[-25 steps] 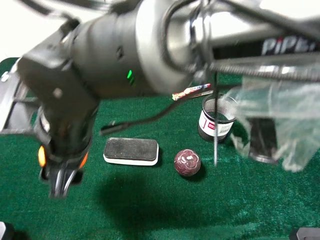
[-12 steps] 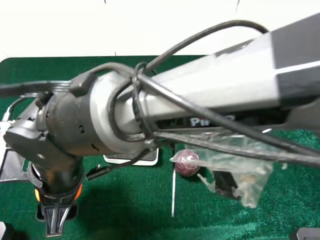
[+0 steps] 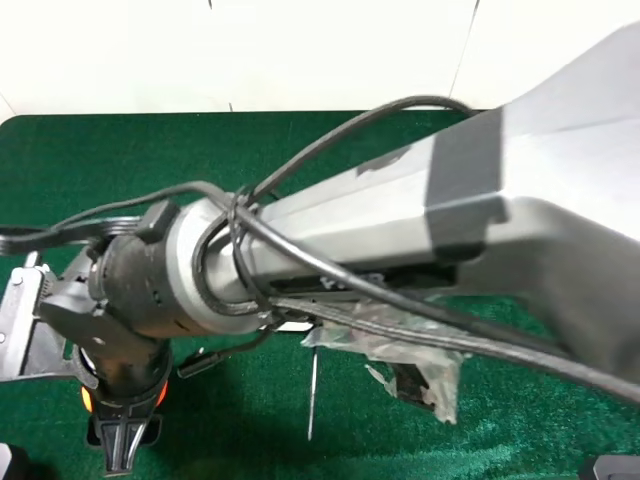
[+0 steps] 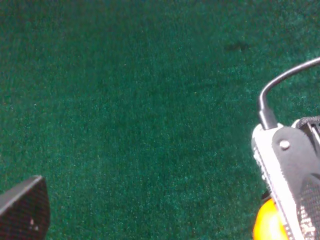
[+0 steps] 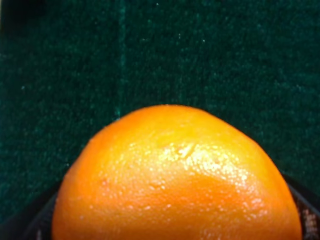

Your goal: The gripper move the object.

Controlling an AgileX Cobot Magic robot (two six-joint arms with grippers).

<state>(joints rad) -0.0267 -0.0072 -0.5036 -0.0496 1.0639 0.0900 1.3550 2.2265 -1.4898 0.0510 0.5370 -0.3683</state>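
A black two-fingered right gripper (image 3: 122,448) clasps a small round bright orange fruit (image 5: 172,180) over green felt (image 4: 125,100). Whether the left gripper is open cannot be told.

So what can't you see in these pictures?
Right wrist view: the orange fills its lower half, hiding most of the right gripper.
High view: the arm covers most of the table.
Left wrist view: the left gripper is cut off by the edge; open or shut, unclear.
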